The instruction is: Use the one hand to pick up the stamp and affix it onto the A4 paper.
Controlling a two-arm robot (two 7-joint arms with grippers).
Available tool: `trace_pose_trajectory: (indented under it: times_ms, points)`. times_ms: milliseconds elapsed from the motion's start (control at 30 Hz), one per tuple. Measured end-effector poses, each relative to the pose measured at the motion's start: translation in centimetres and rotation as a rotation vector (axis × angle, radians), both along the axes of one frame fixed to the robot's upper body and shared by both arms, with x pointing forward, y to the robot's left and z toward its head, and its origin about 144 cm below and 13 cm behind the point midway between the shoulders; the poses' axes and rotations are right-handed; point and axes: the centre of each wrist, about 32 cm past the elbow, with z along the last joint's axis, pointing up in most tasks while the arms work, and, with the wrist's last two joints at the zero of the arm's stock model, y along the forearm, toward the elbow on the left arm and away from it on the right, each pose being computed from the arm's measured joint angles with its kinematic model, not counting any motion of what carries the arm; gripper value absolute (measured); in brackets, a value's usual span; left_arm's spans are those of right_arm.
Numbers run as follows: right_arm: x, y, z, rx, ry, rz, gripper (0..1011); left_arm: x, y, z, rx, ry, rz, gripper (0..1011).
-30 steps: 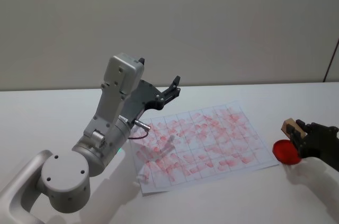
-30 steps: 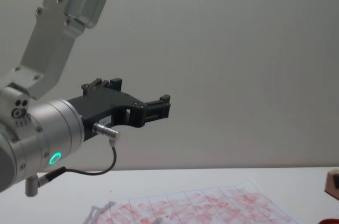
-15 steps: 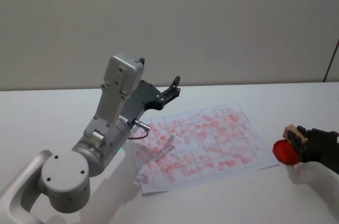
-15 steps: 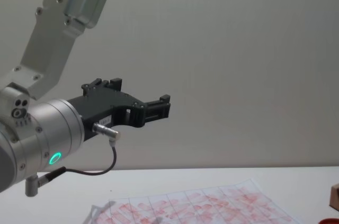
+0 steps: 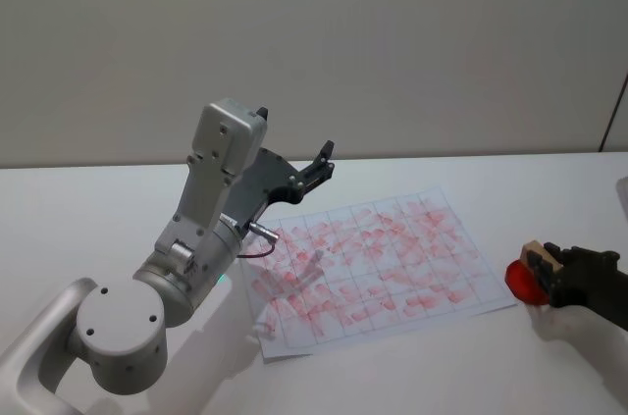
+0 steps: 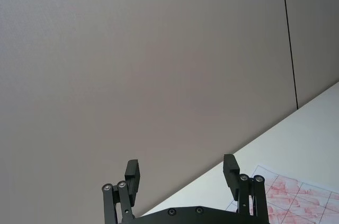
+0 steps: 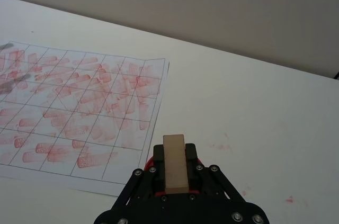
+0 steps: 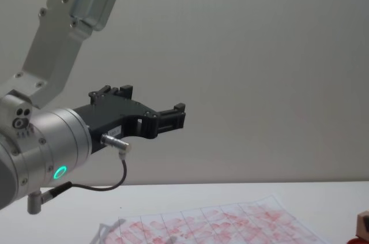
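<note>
Right hand [image 7: 175, 179] sits low at the right side of the worktop [image 5: 412, 376], closed on the stamp [image 7: 175, 162], a small squared wooden block held upright between the two black fingers and poised over a round red ink pad [image 5: 523, 280]. Whether the stamp face touches the pad, I cannot tell. The pad lies just beside the right edge of the paper [image 5: 373, 268], a gridded white sheet with its cells full of smudgy red marks. Left hand [image 6: 183, 176] is parked high above the sheet's left end, fingers spread, holding nothing. Handling, as a judgement: the block looks light, rigid and not fragile; bare wood should give the fingers fair friction. The present hold across its flat sides, low on the body, seems right (it keeps the face square). The sheet is thin, light and loose on the worktop, so a sticky inked face could lift or drag it.
</note>
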Motion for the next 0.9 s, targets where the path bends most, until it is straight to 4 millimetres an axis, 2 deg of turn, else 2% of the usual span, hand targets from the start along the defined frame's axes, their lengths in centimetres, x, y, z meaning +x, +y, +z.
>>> trace_pose_trajectory:
  times_ms: [200,300,500,533,633,667,767,800,900]
  points:
    - [0.09,0.04,-0.07,-0.002,0.007,0.001,229,0.0,0.0,0.0,0.0,0.0,0.0,1001]
    - [0.14,0.07,-0.1,-0.002,0.009,0.002,347,0.0,0.0,0.0,0.0,0.0,0.0,1001]
    - [0.18,0.1,-0.13,-0.003,0.013,0.002,510,0.0,0.0,0.0,0.0,0.0,0.0,1001]
    - [0.19,0.1,-0.13,-0.004,0.013,0.002,567,0.0,0.0,0.0,0.0,0.0,0.0,1001]
    - [0.2,0.1,-0.14,-0.004,0.014,0.002,636,0.0,0.0,0.0,0.0,0.0,0.0,1001]
    - [0.21,0.11,-0.15,-0.004,0.015,0.002,698,0.0,0.0,0.0,0.0,0.0,0.0,1001]
    - [0.21,0.12,-0.16,-0.004,0.016,0.003,755,0.0,0.0,0.0,0.0,0.0,0.0,1001]
    - [0.22,0.12,-0.16,-0.004,0.016,0.003,810,0.0,0.0,0.0,0.0,0.0,0.0,1001]
    - [0.22,0.13,-0.17,-0.004,0.016,0.003,880,0.0,0.0,0.0,0.0,0.0,0.0,1001]
